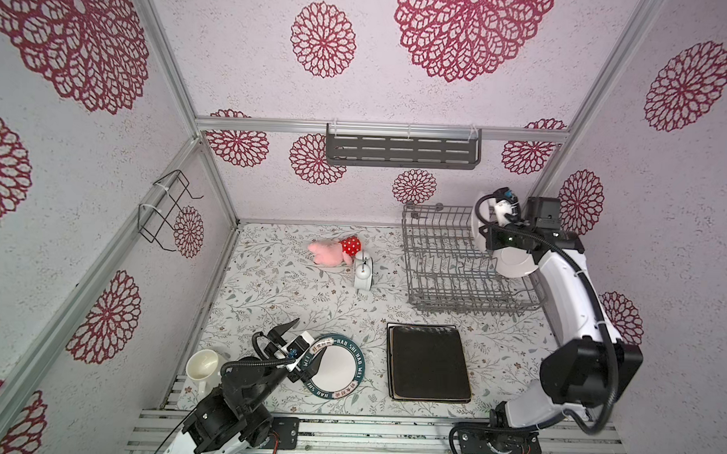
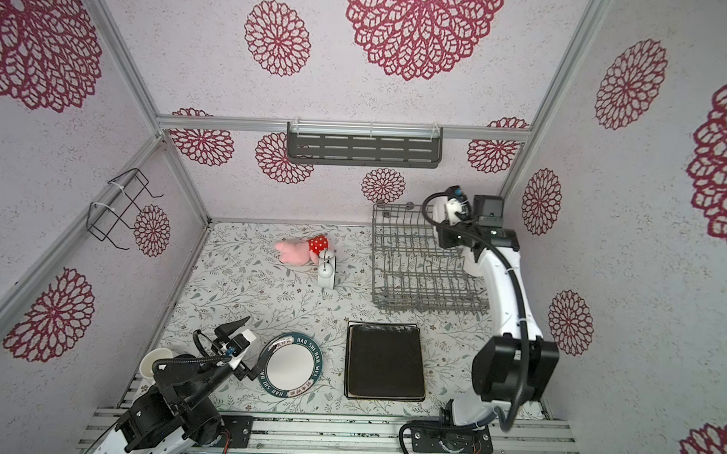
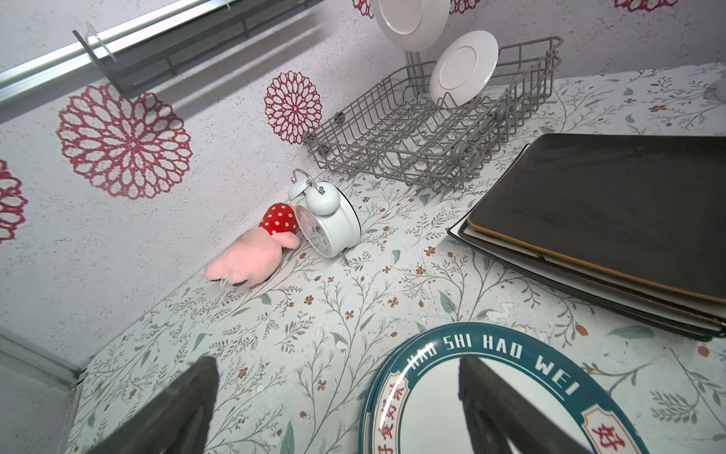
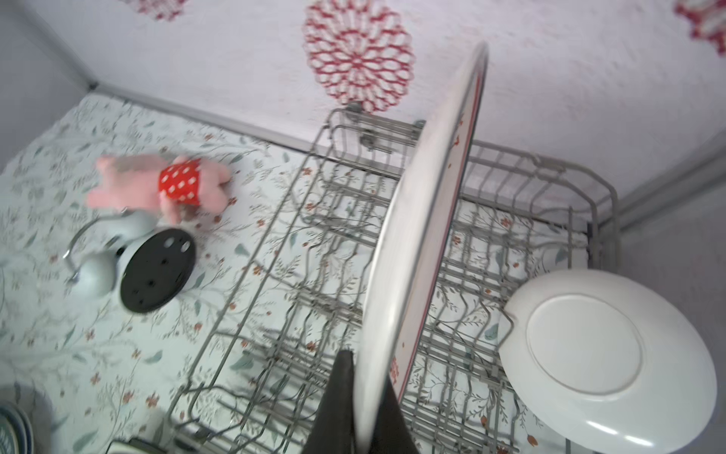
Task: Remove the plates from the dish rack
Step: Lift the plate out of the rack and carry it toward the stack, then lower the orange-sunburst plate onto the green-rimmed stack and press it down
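The grey wire dish rack (image 1: pixel 410 254) (image 4: pixel 275 251) stands at the back right of the table. My right gripper (image 4: pixel 367 377) is shut on the rim of a round white plate (image 4: pixel 424 220) (image 3: pixel 412 19) and holds it upright above the rack. Another round white plate (image 1: pixel 514 262) (image 4: pixel 605 353) leans in the rack's right end. My left gripper (image 1: pixel 310 335) (image 3: pixel 337 361) hangs open low over the front left, one finger above a teal-rimmed round plate (image 1: pixel 340 372) (image 3: pixel 432 412) lying flat. A stack of dark square plates (image 1: pixel 430 363) (image 3: pixel 609 212) lies right of it.
A white alarm clock (image 1: pixel 363 271) and a pink plush toy (image 1: pixel 332 252) lie mid-table, left of the rack. A white mug (image 1: pixel 203 366) stands at the front left edge. On the walls hang a slotted grey shelf (image 1: pixel 402 150) and a black wire holder (image 1: pixel 167 208).
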Controlling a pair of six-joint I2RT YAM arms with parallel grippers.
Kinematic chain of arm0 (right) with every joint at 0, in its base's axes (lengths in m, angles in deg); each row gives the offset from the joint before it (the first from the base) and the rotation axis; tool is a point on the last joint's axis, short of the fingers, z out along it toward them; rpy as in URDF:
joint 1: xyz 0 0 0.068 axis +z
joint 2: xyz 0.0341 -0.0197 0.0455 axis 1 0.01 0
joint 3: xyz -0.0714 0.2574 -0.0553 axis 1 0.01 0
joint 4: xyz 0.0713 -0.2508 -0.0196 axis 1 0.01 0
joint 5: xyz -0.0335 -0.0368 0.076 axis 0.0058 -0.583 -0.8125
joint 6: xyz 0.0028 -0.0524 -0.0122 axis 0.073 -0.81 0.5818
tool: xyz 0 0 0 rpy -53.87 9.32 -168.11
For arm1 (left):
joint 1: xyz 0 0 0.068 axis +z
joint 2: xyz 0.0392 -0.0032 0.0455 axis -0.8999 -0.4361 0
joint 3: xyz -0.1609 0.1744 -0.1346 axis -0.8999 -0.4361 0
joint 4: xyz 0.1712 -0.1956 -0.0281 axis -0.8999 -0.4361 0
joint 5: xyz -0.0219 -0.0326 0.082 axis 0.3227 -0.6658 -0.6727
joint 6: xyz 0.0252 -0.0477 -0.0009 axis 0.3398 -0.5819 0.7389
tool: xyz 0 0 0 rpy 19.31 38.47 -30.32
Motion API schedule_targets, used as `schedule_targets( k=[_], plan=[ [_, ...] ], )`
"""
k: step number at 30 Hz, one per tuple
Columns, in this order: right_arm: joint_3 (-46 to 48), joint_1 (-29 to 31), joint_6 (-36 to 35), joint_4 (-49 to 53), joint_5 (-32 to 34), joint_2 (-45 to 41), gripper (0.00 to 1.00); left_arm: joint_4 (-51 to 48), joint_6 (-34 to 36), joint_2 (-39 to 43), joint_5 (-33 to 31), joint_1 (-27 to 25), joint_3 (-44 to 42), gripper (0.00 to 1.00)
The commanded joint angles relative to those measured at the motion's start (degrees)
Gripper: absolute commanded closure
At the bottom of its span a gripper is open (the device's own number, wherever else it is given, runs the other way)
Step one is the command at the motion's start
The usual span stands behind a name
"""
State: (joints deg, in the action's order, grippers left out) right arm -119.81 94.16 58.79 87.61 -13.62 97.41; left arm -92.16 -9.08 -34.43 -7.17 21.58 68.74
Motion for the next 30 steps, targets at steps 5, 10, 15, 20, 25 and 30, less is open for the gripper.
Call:
schedule_targets(
  k=[5, 10, 15, 20, 25, 30],
  plan=[
    [21.24, 25.74, -15.78, -5.76, 12.63, -22.75, 1.0, 3.71, 1.16, 3.22, -2.63, 2.92, 0.07, 0.03],
    [32.25, 49.83, -16.08, -6.78, 29.13, -31.63, 1.0, 4.02, 1.06, 3.59, -2.39, 4.29, 0.04, 0.03],
    [37.65, 74.12, -21.33, -9.45, 54.67, -28.2, 1.0, 4.0, 1.0, 3.2, -2.37, 4.94, 0.01, 0.03],
    [38.54, 83.15, -27.24, -13.09, 61.43, -18.02, 1.0, 3.83, 0.8, 3.41, -2.21, 5.54, 0.18, 0.03],
    [39.57, 85.85, -30.63, -20.83, 61.82, -12.61, 1.0, 3.49, 0.8, 3.59, -1.56, 5.65, 0.37, 0.03],
    [41.55, 87.37, -33.45, -30.73, 62.51, -7.18, 1.0, 2.96, 0.83, 3.64, -0.61, 5.65, 0.49, 0.03]
  ],
)
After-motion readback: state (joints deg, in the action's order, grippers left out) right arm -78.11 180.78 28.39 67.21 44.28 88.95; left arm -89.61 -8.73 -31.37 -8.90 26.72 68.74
